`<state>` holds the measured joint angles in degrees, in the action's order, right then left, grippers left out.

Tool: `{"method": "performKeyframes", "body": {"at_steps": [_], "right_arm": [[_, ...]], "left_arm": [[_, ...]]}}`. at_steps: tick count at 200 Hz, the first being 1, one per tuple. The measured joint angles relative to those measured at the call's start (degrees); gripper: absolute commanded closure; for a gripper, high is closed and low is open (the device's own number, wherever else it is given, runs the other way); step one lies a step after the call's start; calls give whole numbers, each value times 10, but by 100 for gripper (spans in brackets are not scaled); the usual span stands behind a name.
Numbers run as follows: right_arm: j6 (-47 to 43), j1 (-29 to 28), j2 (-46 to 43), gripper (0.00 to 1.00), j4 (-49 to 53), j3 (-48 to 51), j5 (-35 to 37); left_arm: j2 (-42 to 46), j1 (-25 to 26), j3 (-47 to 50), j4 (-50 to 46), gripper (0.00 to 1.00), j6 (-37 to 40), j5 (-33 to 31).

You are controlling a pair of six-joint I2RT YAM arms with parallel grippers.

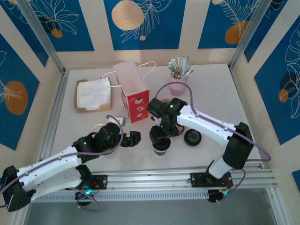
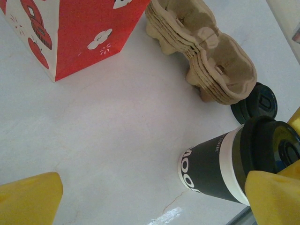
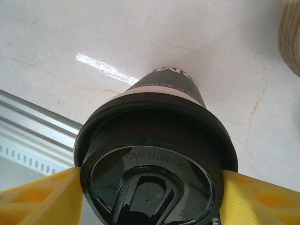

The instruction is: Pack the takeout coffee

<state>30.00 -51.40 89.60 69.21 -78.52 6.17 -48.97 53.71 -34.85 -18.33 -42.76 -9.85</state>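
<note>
Right gripper [image 3: 150, 194], pointing downward, clamps the takeout coffee [image 3: 166, 86] at its lid.

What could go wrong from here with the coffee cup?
1. The right end effector pinches the takeout coffee only at its lid; lifting might pop the lid off and drop the cup.
2. The cup stands close to the front rail; a tip could send it over the edge.
</note>
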Motion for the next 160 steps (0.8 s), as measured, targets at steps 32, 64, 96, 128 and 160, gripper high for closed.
{"method": "performKeyframes", "body": {"at_steps": [32, 64, 96, 128, 160], "right_arm": [[0, 0, 0, 32, -8, 7, 0], [0, 0, 4, 32, -10, 11, 0], [0, 0, 7, 32, -10, 13, 0], [0, 0, 7, 32, -10, 13, 0], [0, -4, 7, 32, -10, 13, 0]], "left_arm": [[0, 0, 0, 1, 0, 0, 0], [0, -1, 0, 2, 0, 0, 0], [0, -1, 0, 2, 0, 0, 0], [0, -1, 0, 2, 0, 0, 0], [0, -1, 0, 2, 0, 0, 0]]}}
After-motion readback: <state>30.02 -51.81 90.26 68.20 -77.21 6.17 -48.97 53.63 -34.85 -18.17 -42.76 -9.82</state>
